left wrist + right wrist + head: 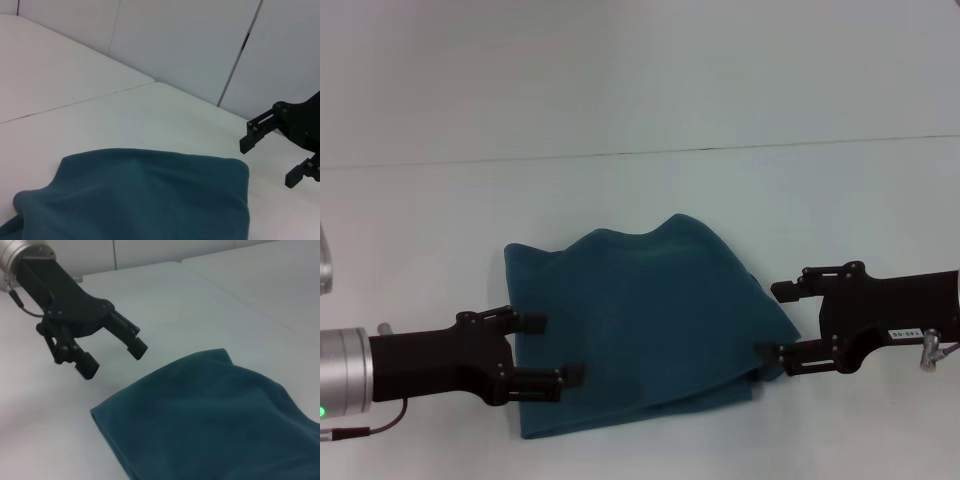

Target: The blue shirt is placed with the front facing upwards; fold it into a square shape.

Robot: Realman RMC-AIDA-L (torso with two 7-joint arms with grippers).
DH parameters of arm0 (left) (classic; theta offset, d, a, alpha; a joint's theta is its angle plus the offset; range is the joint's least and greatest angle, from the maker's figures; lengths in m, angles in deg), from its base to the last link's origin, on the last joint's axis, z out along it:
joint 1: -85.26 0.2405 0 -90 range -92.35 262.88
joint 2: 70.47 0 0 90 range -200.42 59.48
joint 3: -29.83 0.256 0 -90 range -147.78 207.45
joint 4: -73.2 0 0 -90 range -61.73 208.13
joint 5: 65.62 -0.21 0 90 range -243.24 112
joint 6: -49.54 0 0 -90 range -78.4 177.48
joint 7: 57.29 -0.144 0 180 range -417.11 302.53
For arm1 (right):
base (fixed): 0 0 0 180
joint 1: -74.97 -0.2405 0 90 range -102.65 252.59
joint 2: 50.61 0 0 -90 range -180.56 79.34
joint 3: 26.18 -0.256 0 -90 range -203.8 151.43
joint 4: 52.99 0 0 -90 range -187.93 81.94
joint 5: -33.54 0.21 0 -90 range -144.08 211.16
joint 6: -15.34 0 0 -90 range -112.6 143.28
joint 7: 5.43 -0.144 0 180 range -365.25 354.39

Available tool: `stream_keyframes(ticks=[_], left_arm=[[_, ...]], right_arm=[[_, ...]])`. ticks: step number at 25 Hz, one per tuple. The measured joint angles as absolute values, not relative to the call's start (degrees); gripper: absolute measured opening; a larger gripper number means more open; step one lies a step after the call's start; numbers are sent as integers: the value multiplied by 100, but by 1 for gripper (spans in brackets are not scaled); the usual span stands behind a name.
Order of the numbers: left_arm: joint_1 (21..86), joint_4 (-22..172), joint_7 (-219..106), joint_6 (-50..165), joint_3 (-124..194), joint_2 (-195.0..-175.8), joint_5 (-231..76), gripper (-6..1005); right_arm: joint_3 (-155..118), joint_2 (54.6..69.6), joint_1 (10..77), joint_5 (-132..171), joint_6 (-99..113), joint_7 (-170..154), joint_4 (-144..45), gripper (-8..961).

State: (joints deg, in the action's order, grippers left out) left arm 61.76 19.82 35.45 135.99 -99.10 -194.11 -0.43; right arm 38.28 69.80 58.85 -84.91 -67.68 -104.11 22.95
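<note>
**Folded shirt between two spread tools**

While both arms flank the garment, the blue shirt (650, 330) lies on the white bench (640, 100) as a compact, multi-layered bundle, roughly four-sided but uneven. Its far edge humps upward, and a lower layer protrudes along the near edge. No chest print is visible; only plain fabric faces up.

The left tool (552, 350) sits at the shirt's left edge with its fingers spread, one finger above the fabric edge and one lower over the cloth. It grips nothing visible. The right tool (778, 322) is just beside the right edge, also spread, its lower finger (790, 352) well above the near-right corner.

This symmetrical placement suggests a release after a fold, or preparation to square the edges. Judged from the outline, folding is nearly complete; the hump and offset layer require flattening.
</note>
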Motion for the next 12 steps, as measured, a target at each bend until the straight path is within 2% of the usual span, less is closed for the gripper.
stream_keyframes(ticks=[12], left_arm=[[6143,1970,3590,13593,-9899,-19422,-57,961]], right_arm=[[3837,6979,5893,-8490,-6705,-10408,2247,808]])
